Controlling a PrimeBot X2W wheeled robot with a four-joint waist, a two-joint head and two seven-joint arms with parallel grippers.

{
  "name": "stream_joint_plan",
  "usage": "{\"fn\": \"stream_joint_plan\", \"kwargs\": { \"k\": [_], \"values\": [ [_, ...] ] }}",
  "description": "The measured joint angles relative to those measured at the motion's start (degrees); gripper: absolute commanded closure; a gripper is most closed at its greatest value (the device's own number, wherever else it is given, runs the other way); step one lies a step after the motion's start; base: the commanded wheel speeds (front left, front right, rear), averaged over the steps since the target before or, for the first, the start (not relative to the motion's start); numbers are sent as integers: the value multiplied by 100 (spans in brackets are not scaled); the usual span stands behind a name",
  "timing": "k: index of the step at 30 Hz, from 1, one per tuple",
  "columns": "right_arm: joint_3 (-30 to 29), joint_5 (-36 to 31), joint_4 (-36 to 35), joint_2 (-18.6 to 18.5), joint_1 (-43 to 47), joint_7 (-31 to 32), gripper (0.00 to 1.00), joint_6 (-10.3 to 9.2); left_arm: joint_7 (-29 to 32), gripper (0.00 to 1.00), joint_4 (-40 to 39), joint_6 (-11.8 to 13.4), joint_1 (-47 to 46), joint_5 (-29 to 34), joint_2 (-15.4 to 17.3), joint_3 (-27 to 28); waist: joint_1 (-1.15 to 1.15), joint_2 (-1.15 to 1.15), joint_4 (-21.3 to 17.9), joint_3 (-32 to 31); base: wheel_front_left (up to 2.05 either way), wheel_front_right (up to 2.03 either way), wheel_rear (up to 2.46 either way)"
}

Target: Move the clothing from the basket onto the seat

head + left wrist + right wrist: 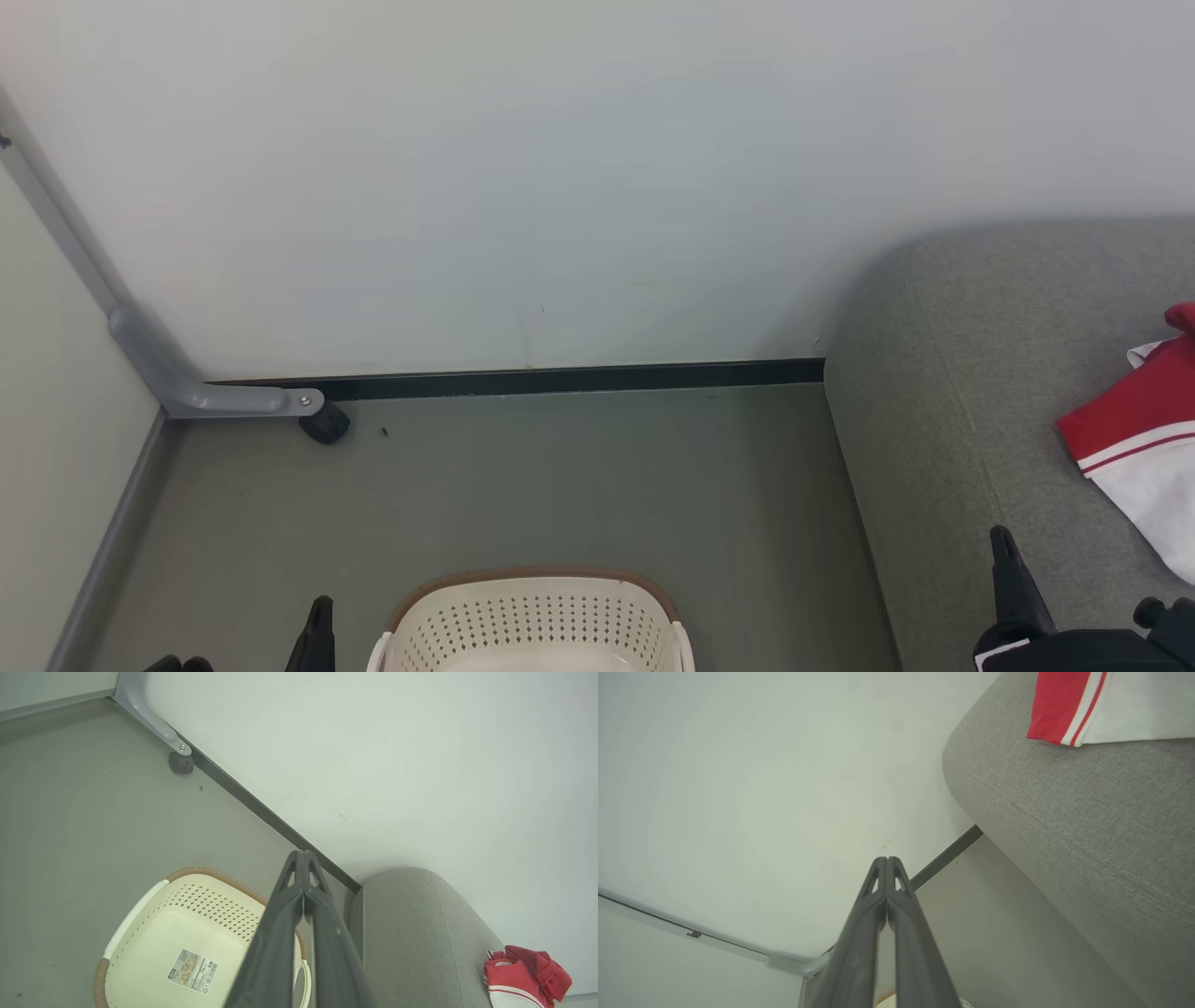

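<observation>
A: Where was the clothing (1134, 439) seen?

B: On the seat (943, 392). It was laid crumpled on the top, well in from the seat's L edge & rounded far-L corner. Red cloth w/ white stripe trim & a white panel were made out. The rest was cut off by the head view's R border. From the L wrist cam, the clothing (523, 975) was seen on the seat (411, 933), nearer its wall-side edge. From the R wrist cam, the clothing (1064, 704) was seen flat on the seat (1087, 812), set back from the stitched edge.

A: And the basket (532, 621)?

B: It stood upright on the floor (560, 485), L of the seat, apart from the wall (560, 187). The basket (210, 900) bottom w/ a label (192, 970) was shown by the L wrist cam.

A: Grippers?

B: L gripper (303, 854): fingers pressed tip to tip, nothing held. In the head view the L gripper (320, 611) was seen just L of the basket. R gripper (887, 858): fingers likewise closed together, nothing btwn them. In the head view the R gripper (1001, 541) was seen over the seat's near edge, L of the clothing & clear of it.

A: Anything else?

B: A grey bracket (233, 401) w/ a dark caster (325, 425) was noted at the floor's far-L corner, by the dark skirting (579, 380).
</observation>
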Motion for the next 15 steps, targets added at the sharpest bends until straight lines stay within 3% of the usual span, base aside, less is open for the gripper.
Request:
{"fn": "stream_joint_plan", "kwargs": {
  "k": [15],
  "values": [
    [-275,1311,-31,60,2,335,100,64,311,100,4,-207,-33,-1116,-96,339,0,0,18,-57,0,0,0]
  ]
}}
